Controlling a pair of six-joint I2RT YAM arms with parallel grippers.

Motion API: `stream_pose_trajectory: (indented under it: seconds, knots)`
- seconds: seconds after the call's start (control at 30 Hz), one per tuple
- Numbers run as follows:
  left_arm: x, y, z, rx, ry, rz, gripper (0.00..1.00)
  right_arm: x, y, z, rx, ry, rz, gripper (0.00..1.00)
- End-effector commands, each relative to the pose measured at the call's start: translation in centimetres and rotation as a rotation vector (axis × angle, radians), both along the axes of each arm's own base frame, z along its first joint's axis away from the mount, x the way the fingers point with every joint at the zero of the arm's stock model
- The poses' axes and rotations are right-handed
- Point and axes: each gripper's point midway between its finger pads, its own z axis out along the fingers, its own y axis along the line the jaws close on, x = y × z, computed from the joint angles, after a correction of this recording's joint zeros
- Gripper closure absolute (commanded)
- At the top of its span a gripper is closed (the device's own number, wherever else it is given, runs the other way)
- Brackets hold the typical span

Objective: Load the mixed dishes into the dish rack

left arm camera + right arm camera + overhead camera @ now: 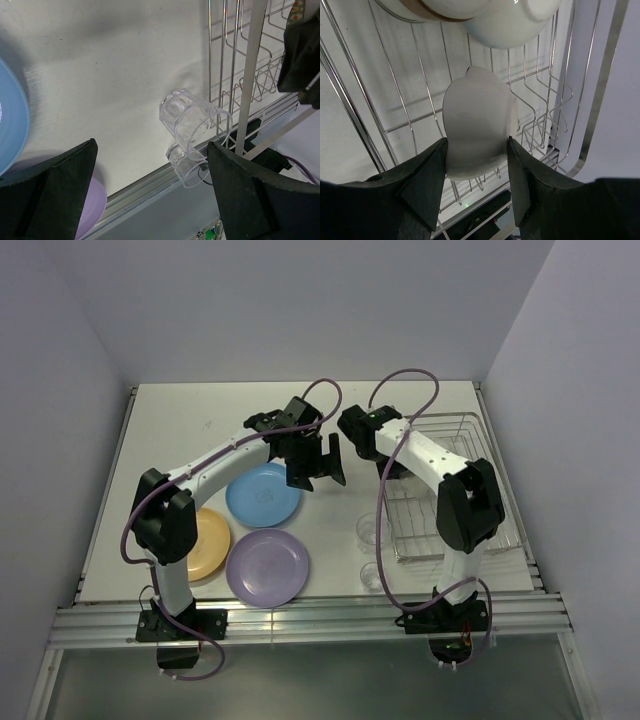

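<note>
My right gripper is shut on a small pale bowl, held on edge above the wires of the dish rack. A bit of floral pattern shows by that gripper in the left wrist view. A white bowl and a brown-edged dish sit in the rack beyond. My left gripper hangs open and empty over the table. Two clear glasses stand beside the rack's left side. Blue, orange-yellow and purple plates lie on the table at left.
The dish rack fills the right side of the table. A metal rail runs along the near edge, close to the nearer glass. Walls close in on three sides.
</note>
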Motion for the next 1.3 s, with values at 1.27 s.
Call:
stream_pose_trajectory:
  seconds: [1.27]
  knots:
    - [0.0, -0.4, 1.2, -0.026, -0.010, -0.059, 0.03, 6.5, 1.5, -0.2, -0.015, -0.119, -0.038, 1.00]
